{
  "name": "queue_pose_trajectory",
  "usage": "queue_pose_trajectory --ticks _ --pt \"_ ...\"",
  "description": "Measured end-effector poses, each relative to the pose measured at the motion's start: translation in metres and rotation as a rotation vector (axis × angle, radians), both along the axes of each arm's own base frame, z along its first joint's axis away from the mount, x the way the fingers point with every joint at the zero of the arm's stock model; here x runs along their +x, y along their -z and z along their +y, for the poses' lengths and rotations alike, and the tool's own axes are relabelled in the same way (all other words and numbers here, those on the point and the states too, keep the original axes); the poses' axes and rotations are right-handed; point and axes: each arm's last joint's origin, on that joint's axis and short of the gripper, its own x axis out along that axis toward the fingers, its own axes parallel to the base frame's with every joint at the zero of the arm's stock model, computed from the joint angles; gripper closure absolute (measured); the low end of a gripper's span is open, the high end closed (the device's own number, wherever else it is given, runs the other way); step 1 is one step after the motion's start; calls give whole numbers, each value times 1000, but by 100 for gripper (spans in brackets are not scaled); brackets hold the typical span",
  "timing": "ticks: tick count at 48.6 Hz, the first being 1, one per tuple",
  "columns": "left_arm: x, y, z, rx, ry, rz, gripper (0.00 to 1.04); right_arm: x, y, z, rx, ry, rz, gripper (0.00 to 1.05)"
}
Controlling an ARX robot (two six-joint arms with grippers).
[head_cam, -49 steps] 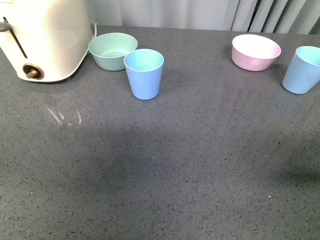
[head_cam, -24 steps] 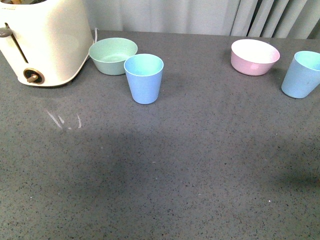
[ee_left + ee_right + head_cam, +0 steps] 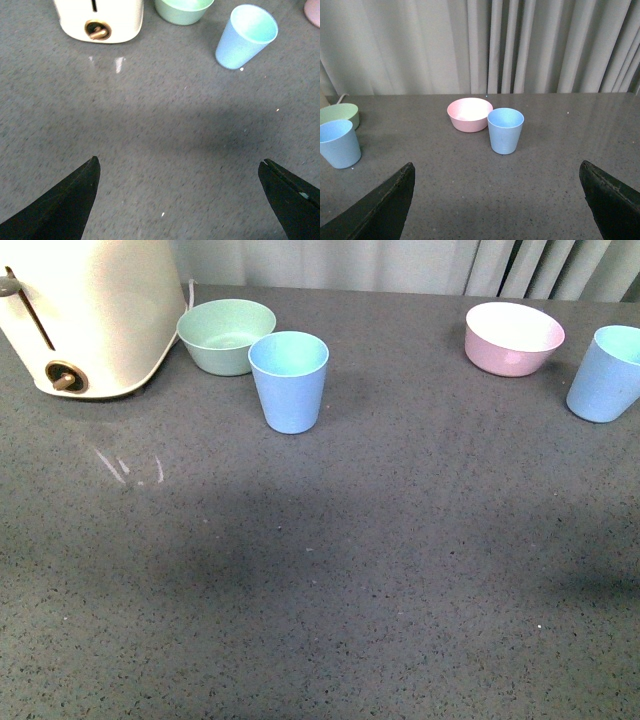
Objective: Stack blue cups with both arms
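— Left wrist view first: how does the left pincer [image 3: 178,161] stand?

— Spread wide, with nothing between its two black tips, hanging over bare bench [image 3: 165,115]. Ahead of it and off to one side is the left blue cup [image 3: 246,37], upright with its mouth open.

— And the right pincer [image 3: 496,164]?

— Spread and empty as well. The right blue cup [image 3: 505,131] stands upright almost straight ahead of it, just in front of the pink bowl [image 3: 469,114]. Neither arm shows in the front view.

— So I'd call this the reach, one arm per cup. What makes it go well?

— Watch the neighbours. The left blue cup sits just beside the mint bowl [image 3: 227,335], and I can't tell whether they touch. The toaster [image 3: 85,310] is beyond that. I'd bring the left pincer in from the open bench side so no jaw wedges between cup and bowl.

— Where should it grip?

— On the wall below the rim. The cups taper, so a low hold would likely slip. Close squarely and gently, because light plastic tips easily.

— And the right side?

— Same idea: come in from the near side, away from the pink bowl. Keep both cups upright, with one mouth free for nesting.
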Motion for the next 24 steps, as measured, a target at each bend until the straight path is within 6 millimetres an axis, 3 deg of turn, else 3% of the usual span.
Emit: queue_pose_trajectory --ticks 10,19,24 --pt "58 -5 -23 -26 28 74 9 0 0 0 0 0 0 9" --pt "117 5 -60 -24 56 162 9 0 0 0 0 0 0 9" --pt "137 8 -72 -26 54 177 9 0 0 0 0 0 0 9"
